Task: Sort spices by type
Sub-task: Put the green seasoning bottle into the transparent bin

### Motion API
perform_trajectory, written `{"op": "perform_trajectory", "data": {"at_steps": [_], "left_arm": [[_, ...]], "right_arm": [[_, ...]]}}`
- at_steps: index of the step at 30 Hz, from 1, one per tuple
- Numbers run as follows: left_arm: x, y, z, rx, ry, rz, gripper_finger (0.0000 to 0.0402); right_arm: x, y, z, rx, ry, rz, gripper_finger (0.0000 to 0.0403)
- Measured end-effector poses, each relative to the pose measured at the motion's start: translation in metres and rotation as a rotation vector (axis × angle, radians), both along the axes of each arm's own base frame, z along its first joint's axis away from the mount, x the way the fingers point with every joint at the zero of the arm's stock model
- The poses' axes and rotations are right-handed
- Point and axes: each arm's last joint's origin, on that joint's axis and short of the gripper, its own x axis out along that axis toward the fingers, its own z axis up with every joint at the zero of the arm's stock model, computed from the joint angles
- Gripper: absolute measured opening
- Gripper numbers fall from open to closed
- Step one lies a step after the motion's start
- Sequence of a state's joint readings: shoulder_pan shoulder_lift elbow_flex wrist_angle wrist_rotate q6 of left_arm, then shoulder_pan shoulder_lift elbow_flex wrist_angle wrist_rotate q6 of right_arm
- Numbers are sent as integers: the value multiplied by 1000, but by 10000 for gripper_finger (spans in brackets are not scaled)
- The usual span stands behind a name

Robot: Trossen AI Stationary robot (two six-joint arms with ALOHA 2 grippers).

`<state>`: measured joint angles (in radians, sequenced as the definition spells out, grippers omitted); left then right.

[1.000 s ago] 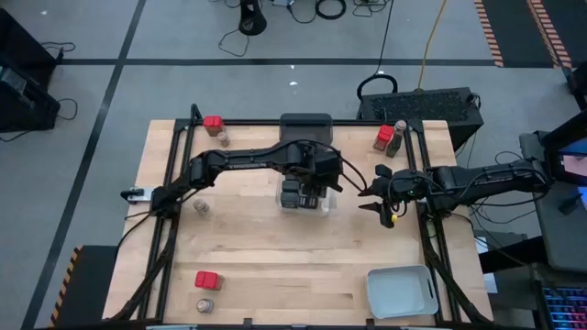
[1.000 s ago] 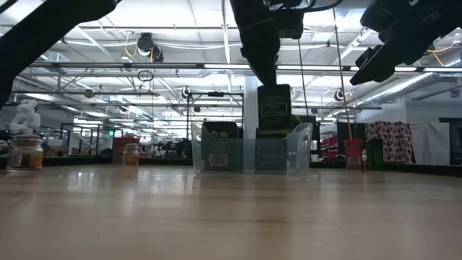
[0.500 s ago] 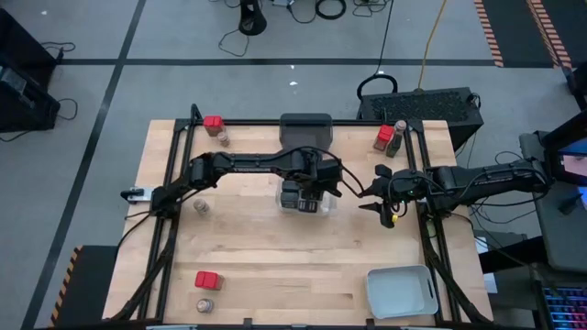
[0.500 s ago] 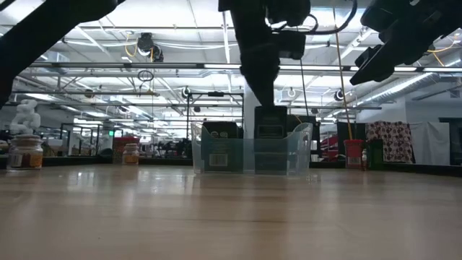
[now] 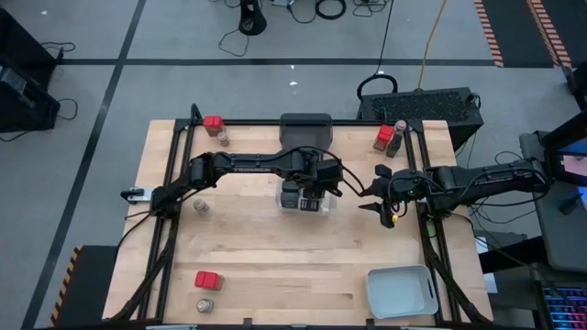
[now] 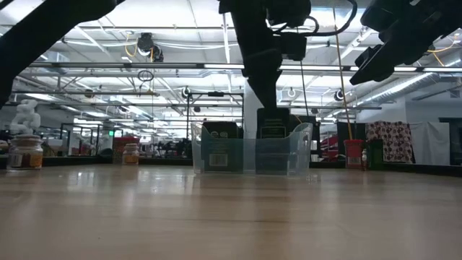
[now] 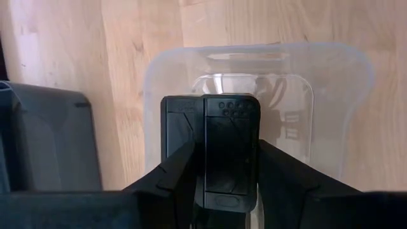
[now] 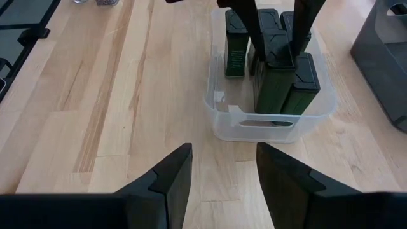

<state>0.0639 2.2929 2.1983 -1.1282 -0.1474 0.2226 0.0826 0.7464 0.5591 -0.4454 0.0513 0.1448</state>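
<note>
Near edge: one red-topped blocky spice [image 5: 207, 280] and one round clear jar [image 5: 206, 305], both unsorted. Mid-table, the left gripper [image 5: 315, 186] pinches a black boxy spice container [image 7: 230, 149] inside the clear plastic tray [image 5: 306, 203], beside roughly four others. Right gripper [image 5: 378, 191] hangs spread, empty. Farther back, more reds and jars remain.

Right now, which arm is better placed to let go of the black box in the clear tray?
The left. Its gripper already clamps the black box down inside the clear tray. The right gripper hangs open beside the tray, holding nothing.
</note>
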Motion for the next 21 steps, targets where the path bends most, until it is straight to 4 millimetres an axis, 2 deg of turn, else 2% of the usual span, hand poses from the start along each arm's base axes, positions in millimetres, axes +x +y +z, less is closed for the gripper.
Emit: {"op": "perform_trajectory", "data": {"at_steps": [16,21], "left_arm": [[1,1,0,5,-8,9,146],[1,1,-10,6,-3,8,146]], "right_arm": [[0,0,0,1,0,-1,157],[0,0,0,2,0,-2,157]]}}
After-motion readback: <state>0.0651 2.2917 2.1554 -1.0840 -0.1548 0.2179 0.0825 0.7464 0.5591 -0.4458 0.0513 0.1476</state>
